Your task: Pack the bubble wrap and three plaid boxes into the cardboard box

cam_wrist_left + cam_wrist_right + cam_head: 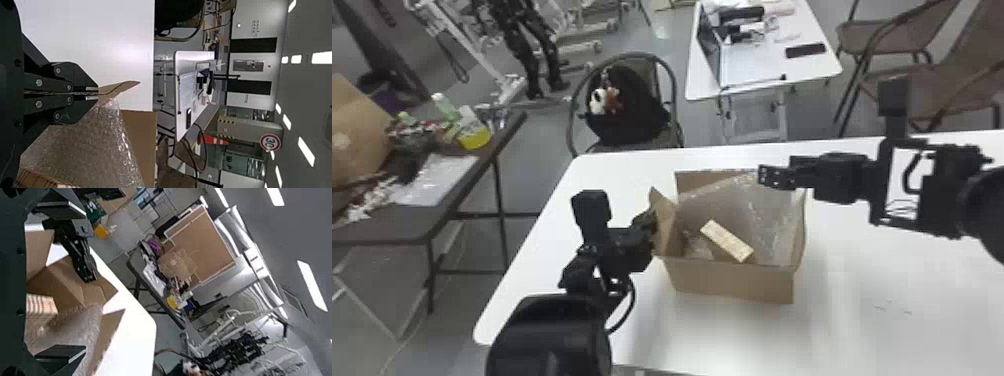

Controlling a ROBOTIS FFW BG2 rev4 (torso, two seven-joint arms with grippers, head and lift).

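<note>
The open cardboard box (732, 284) stands on the white table. Transparent bubble wrap (774, 220) is spread inside it, rising along the far and right walls. One plaid box (727, 241) lies slanted over the wrap. At the box's left side is my left gripper (652, 222); in the left wrist view, this gripper (94, 94) is shut on a cardboard flap (121, 87), with bubble wrap (90, 145) beside it. My right gripper (763, 177) is over the box's far right part. In the right wrist view that gripper (83, 283) is open, its fingers wide apart.
The white table (882, 280) extends right of the box. A dark side table (407, 220) with bottles and a large cardboard piece is at the left. Beyond the far edge stand a chair with a black bag (627, 110) and a small desk (752, 70).
</note>
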